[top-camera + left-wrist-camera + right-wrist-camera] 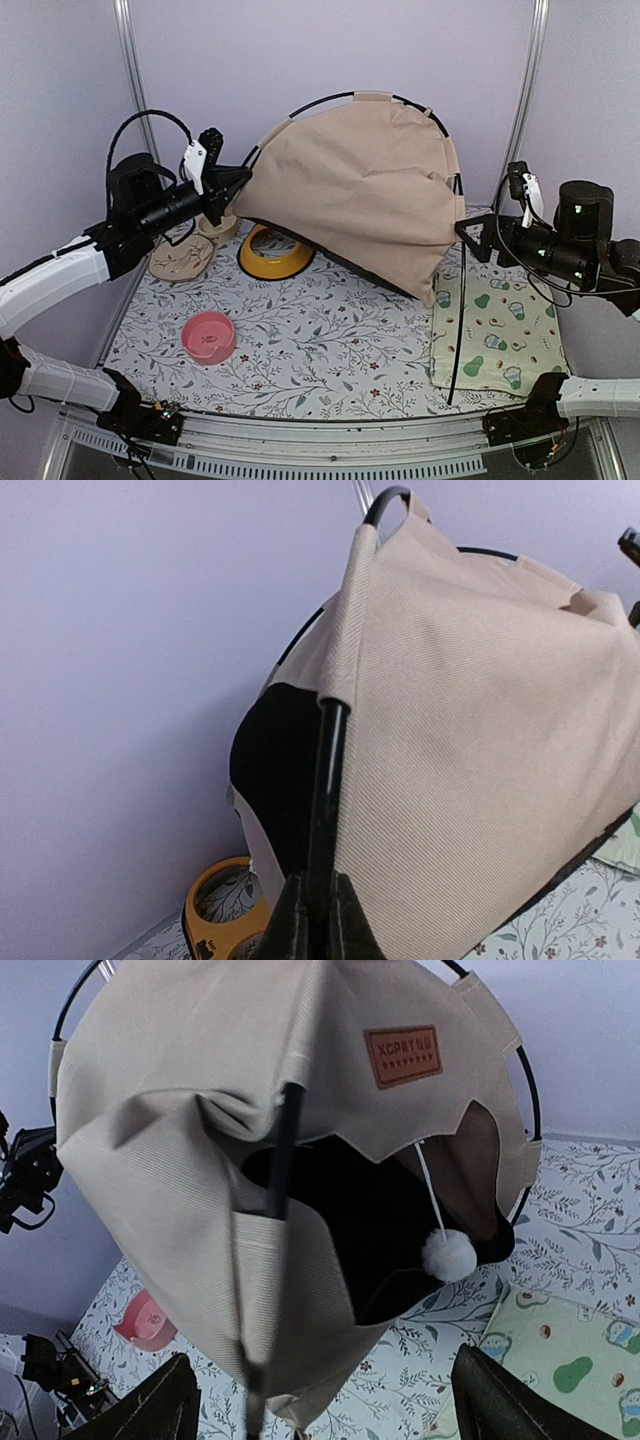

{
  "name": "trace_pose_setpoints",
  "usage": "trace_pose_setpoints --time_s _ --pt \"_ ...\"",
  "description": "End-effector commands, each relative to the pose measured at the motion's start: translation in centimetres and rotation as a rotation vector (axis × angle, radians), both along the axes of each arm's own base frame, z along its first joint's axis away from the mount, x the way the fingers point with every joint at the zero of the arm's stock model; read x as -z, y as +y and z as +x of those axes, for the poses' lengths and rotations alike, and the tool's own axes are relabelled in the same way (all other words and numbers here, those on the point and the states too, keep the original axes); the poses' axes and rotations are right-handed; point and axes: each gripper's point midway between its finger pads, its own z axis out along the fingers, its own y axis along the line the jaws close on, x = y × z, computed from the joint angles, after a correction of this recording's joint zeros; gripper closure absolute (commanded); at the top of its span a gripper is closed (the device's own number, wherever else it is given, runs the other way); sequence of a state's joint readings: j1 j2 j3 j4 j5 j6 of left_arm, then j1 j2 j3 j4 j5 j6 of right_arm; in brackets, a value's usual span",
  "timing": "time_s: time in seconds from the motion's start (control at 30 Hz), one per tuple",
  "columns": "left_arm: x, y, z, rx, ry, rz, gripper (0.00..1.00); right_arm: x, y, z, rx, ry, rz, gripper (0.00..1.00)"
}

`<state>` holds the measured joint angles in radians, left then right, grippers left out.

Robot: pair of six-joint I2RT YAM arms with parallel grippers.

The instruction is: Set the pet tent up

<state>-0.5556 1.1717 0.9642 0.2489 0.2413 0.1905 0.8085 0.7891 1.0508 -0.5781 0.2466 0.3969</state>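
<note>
The pet tent [360, 190] is a big tan fabric dome with thin black poles, tipped up off the floral mat at the back centre. My left gripper [238, 182] is shut on one black pole [326, 780] at the tent's left edge; in the left wrist view the gripper [320, 920] clamps that pole just below the fabric sleeve. At the tent's right side my right gripper [470, 236] stands open. In the right wrist view the right gripper [320, 1412] is spread wide, with the tent [180, 1160], its brown label [403, 1056] and a white pom-pom [448, 1255] ahead. A loose pole end [255, 1400] hangs between the fingers, untouched.
A yellow stand lies partly under the tent's left edge. A pink bowl [209, 336] sits front left and a tan dish [181, 258] at the far left. The cream mat with green prints [500, 335] lies right, a black pole [457, 330] hanging over it.
</note>
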Motion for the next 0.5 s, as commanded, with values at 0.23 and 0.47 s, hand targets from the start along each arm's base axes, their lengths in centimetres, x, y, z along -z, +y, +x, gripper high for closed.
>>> trace_pose_setpoints --time_s 0.23,0.47 --pt "-5.3 2.7 0.8 0.037 -0.117 -0.141 1.00 6.0 4.8 -4.7 -0.325 0.264 0.107 0.18" --pt "-4.4 3.6 2.4 0.069 -0.081 -0.168 1.00 9.2 6.2 -5.6 -0.398 0.345 0.115 0.27"
